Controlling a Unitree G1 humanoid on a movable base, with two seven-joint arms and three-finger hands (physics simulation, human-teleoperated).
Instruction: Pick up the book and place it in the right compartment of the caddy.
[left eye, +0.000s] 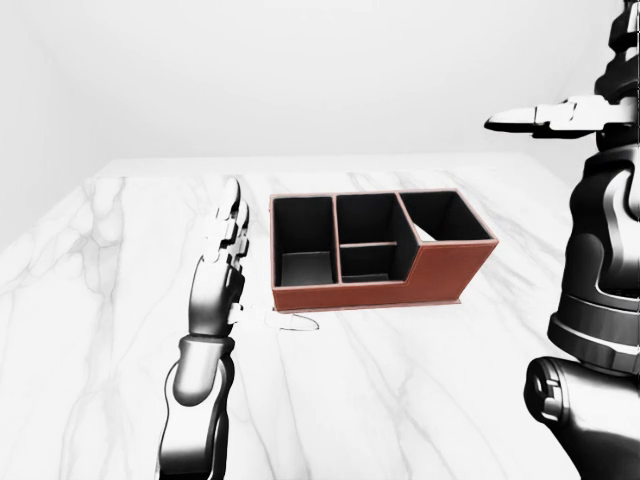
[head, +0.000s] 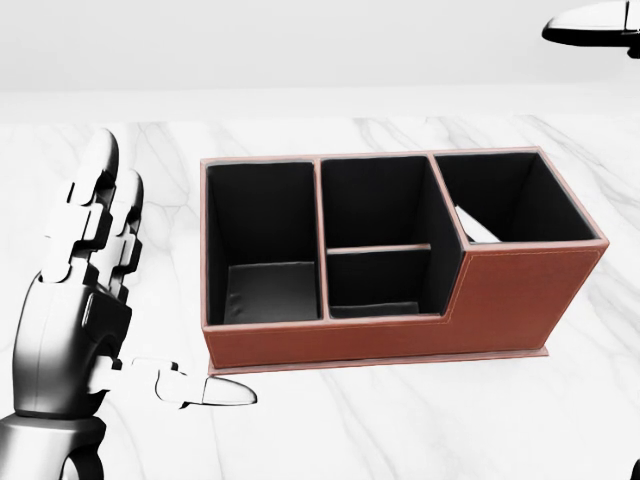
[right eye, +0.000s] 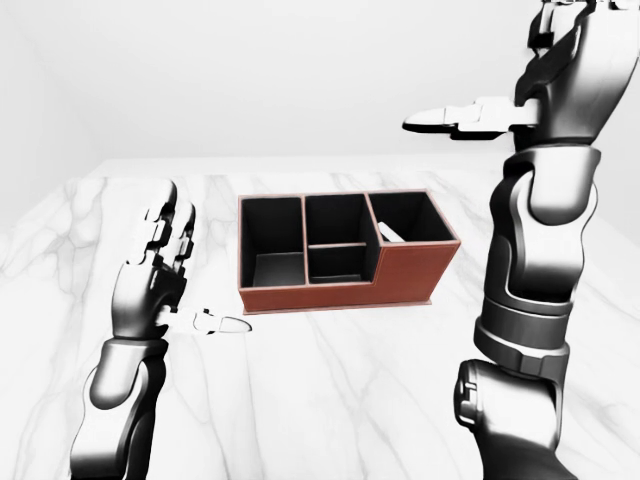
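A brown caddy (head: 400, 340) with black insides stands on the white marble table (left eye: 400, 400). A thin white slab, apparently the book (head: 478, 228), leans inside the caddy's right compartment; only a sliver of it shows. My left hand (head: 160, 285) is open and empty, upright just left of the caddy with its thumb pointing toward the caddy's lower left corner. My right hand (right eye: 520, 85) is open and empty, raised high above the table to the right of the caddy.
The caddy's left compartment (head: 265, 240) and its two middle compartments (head: 375, 240) hold nothing. My right arm (right eye: 535, 300) stands tall at the right of the right-eye view. A white wall lies beyond the table's top edge.
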